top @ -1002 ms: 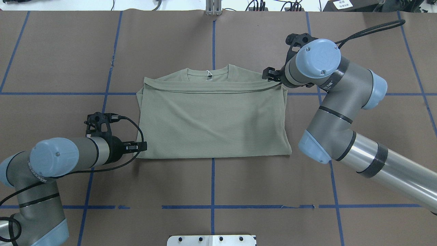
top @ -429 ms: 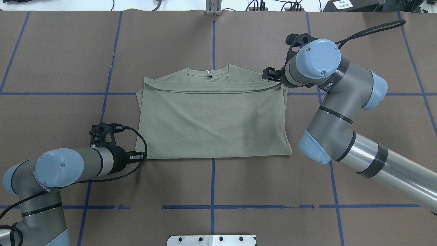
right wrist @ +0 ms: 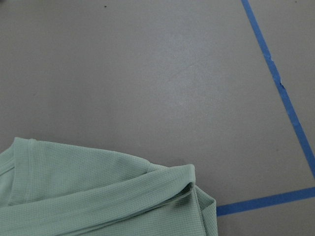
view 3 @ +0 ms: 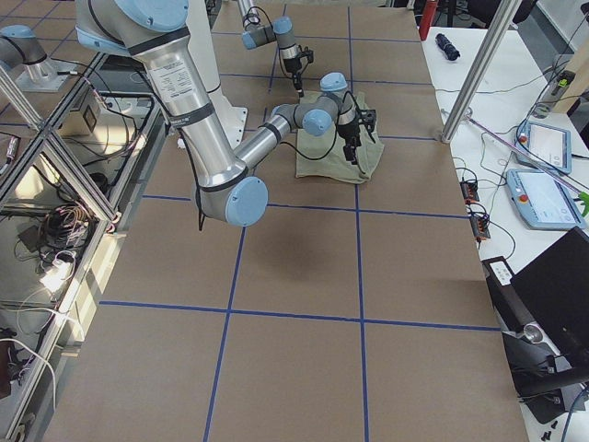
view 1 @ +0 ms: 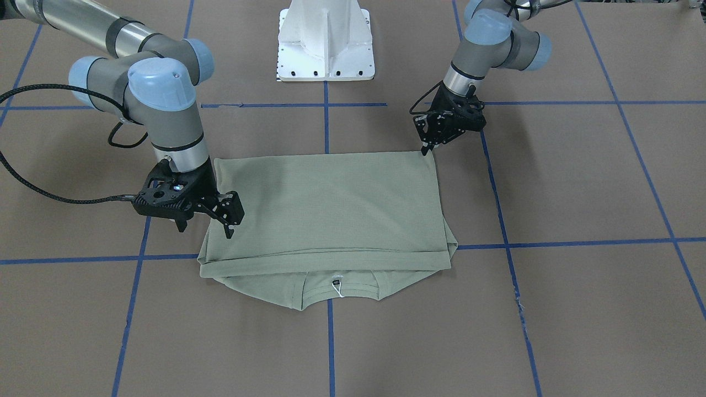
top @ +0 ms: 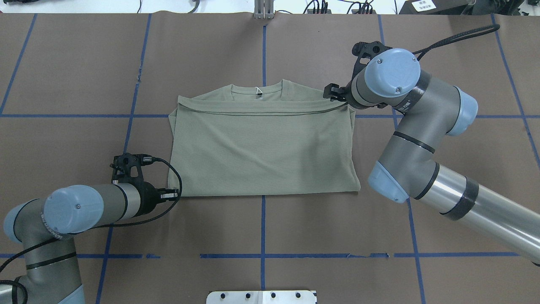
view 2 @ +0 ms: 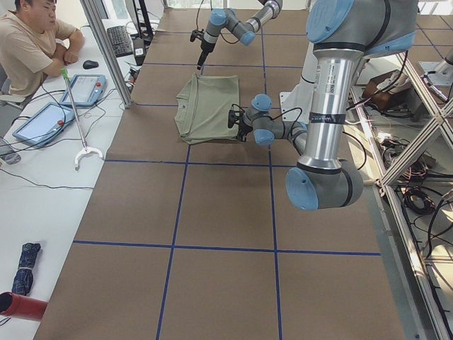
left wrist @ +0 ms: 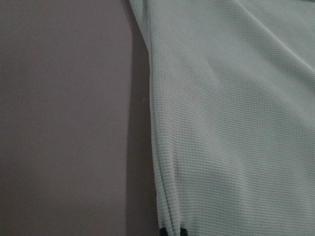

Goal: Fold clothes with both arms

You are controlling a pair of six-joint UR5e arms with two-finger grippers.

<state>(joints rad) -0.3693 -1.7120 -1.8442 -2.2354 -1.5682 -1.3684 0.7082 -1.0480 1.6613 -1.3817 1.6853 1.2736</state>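
The sage-green shirt [top: 261, 147] lies flat on the brown table, folded into a rectangle. Its collar and white tag string [top: 258, 89] show at the far edge. My left gripper [top: 171, 195] sits at the shirt's near left corner, fingers close together on the hem. The left wrist view shows two dark fingertips [left wrist: 165, 231] at the shirt's edge [left wrist: 157, 147]. My right gripper [top: 330, 92] hovers open at the far right corner, partly hidden under its wrist. From the front, the right gripper [view 1: 229, 220] stands over the folded edge and the left gripper [view 1: 426, 148] touches a corner.
Blue tape lines [top: 263, 219] grid the brown table cover. The white pedestal base [view 1: 325, 49] stands at the near side of the shirt. A person [view 2: 32, 42] sits at a side table [view 2: 42, 163] with tablets and a grabber stick. Bare cover surrounds the shirt.
My left gripper has slid along the shirt's left edge toward the robot, down to the near left corner. The right arm and the shirt have stayed where they were.
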